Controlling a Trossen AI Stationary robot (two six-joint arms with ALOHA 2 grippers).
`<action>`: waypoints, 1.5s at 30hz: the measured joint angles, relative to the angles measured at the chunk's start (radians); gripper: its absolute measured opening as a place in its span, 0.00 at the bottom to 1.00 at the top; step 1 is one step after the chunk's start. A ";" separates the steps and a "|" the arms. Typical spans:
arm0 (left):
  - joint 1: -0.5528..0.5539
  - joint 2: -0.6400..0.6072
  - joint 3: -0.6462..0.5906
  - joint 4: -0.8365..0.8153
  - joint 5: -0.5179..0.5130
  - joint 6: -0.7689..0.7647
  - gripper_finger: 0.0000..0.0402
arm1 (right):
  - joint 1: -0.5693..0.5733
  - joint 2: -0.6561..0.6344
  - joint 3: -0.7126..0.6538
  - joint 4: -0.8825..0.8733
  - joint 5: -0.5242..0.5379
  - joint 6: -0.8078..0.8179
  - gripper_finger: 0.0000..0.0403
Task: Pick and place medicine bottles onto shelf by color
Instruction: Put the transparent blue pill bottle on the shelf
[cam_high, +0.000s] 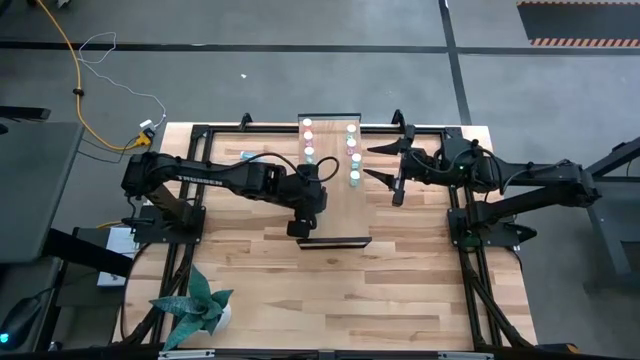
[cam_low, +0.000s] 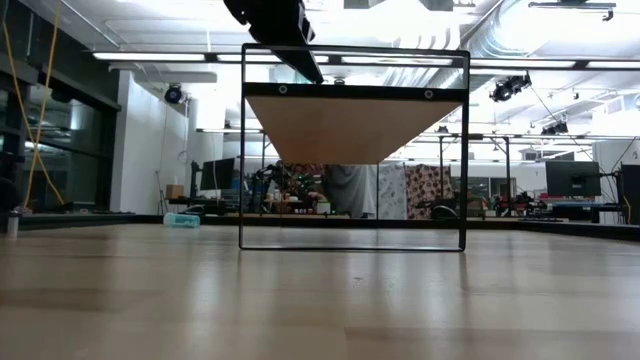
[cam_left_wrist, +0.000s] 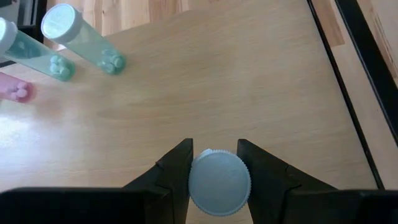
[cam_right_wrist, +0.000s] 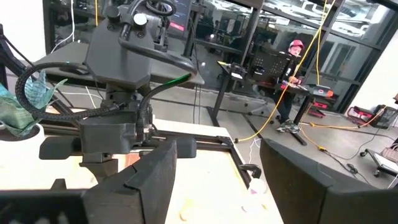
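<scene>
The shelf (cam_high: 335, 200) is a pale raised board in a dark frame at the table's middle. Pink and teal medicine bottles (cam_high: 308, 136) stand mixed along its left and right sides; the left wrist view shows teal bottles (cam_left_wrist: 84, 40) and a pink one (cam_left_wrist: 15, 91) standing upright on their bases. My left gripper (cam_high: 303, 228) hangs over the shelf's near end, shut on a white-capped bottle (cam_left_wrist: 219, 182) whose body is hidden under the cap. My right gripper (cam_high: 378, 164) stands open beside the shelf's right edge, holding nothing. My left gripper pinches the bottle's white round cap (cam_left_wrist: 202, 177) between its two fingers, one on each side of the rim. The fingers come from above, slanting down toward the shelf board. The bottle stands upright in the hold; whether its base rests on the board, I cannot tell.
A bluish bottle (cam_high: 245, 155) lies on the table left of the shelf, also seen in the low view (cam_low: 182, 220). A potted plant (cam_high: 195, 305) stands at the near left corner. The shelf's dark frame (cam_low: 355, 150) rises above the tabletop.
</scene>
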 joint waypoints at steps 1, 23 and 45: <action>0.000 0.000 0.000 0.000 0.000 0.006 0.28 | 0.000 0.000 0.000 0.000 0.000 0.000 0.55; 0.010 0.000 0.000 0.022 0.000 0.041 0.54 | 0.000 0.000 0.000 0.000 -0.001 0.000 0.55; 0.156 -0.387 0.009 -0.148 -0.229 -0.183 0.63 | 0.000 0.001 0.001 -0.032 -0.005 0.000 0.55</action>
